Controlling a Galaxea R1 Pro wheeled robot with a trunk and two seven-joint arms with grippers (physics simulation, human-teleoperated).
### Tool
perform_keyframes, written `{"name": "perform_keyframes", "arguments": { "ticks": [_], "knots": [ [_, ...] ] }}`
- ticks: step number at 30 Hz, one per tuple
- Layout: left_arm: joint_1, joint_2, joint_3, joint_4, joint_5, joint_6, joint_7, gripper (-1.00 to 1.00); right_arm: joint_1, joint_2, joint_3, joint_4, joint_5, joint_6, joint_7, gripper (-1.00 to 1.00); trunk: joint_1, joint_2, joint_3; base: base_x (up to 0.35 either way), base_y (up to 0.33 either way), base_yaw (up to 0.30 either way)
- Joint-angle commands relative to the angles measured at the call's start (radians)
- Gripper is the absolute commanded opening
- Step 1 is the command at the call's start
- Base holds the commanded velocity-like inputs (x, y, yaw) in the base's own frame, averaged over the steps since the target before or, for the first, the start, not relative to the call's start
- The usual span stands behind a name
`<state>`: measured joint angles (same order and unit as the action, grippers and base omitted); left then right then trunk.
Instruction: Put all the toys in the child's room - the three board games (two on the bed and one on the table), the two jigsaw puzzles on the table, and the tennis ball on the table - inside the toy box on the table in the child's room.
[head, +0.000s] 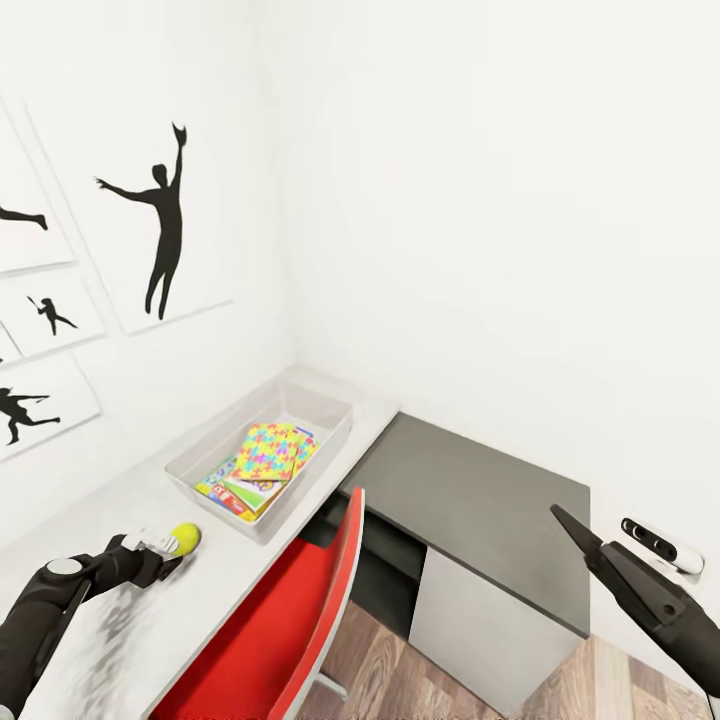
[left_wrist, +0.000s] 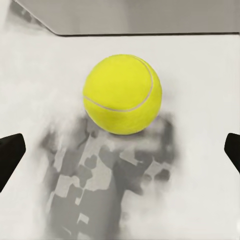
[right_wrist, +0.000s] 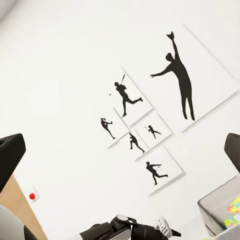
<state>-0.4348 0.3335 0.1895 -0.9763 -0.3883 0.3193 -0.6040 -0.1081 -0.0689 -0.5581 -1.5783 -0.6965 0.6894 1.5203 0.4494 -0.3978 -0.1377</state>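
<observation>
The yellow tennis ball (head: 186, 538) lies on the white table (head: 120, 640), just short of the toy box. My left gripper (head: 162, 546) is open right behind the ball; in the left wrist view the ball (left_wrist: 122, 94) sits ahead between the spread fingertips (left_wrist: 10, 156), untouched. The clear toy box (head: 205, 440) holds a colourful jigsaw puzzle (head: 268, 450) on top of board games (head: 225, 486). My right gripper (head: 572, 527) hangs open and empty over the dark desk section, and its wrist view shows a corner of the toy box (right_wrist: 220, 210).
A red chair (head: 300, 620) stands pushed against the table's front edge. A dark grey desk section (head: 480, 500) joins the white table at the right, above a wooden floor (head: 380, 660). Silhouette pictures (head: 165, 220) hang on the left wall, and a small white device (head: 660, 545) sits on my right wrist.
</observation>
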Motion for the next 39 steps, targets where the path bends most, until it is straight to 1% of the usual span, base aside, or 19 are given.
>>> {"name": "perform_keyframes", "arguments": {
  "ticks": [1,10,39],
  "knots": [
    [-0.001,-0.001,0.002,-0.001,-0.006,0.004,-0.007,1.00,-0.001,0.000,0.000,0.000,-0.001,0.010,0.002,1.00,0.001,-0.002,-0.004,0.042,0.000,0.000],
    [-0.001,-0.002,0.002,-0.001,-0.006,0.004,-0.005,1.00,-0.001,0.000,0.000,0.000,-0.001,0.010,0.003,1.00,0.001,-0.002,-0.013,0.020,0.000,0.000],
    [-0.001,-0.001,0.002,-0.001,-0.007,0.004,-0.005,1.00,-0.001,0.000,0.001,0.000,0.000,0.010,0.003,1.00,0.001,-0.002,-0.014,0.020,0.003,0.000]
  ]
}}
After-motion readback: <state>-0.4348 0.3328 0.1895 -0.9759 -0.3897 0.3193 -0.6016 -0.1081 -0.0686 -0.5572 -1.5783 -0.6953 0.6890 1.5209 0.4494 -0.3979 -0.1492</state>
